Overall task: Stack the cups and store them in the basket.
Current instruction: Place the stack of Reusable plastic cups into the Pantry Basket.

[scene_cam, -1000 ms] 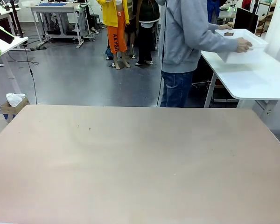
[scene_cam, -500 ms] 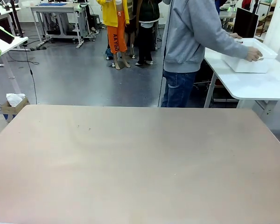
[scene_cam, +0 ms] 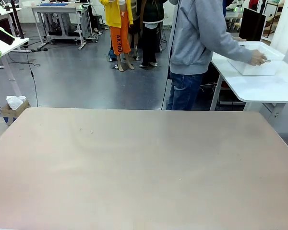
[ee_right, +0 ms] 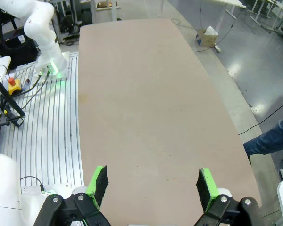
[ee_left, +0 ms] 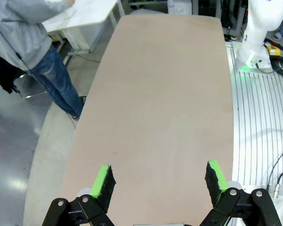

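Observation:
The basket, a white plastic bin, rests on a white side table beyond the far right corner of my table, with a person's hand on its rim. The cups are out of view. In the left wrist view my left gripper hangs open above the bare tan tabletop, nothing between its green pads. In the right wrist view my right gripper is likewise open over the tabletop, holding nothing.
A person in a grey hoodie stands behind the table's far edge, turned toward the side table. A small cardboard box sits on the floor at far left. Each arm's white base stands at the table's near side.
The person has carried the basket to the right and lowered it onto the side table. Neither gripper has changed.

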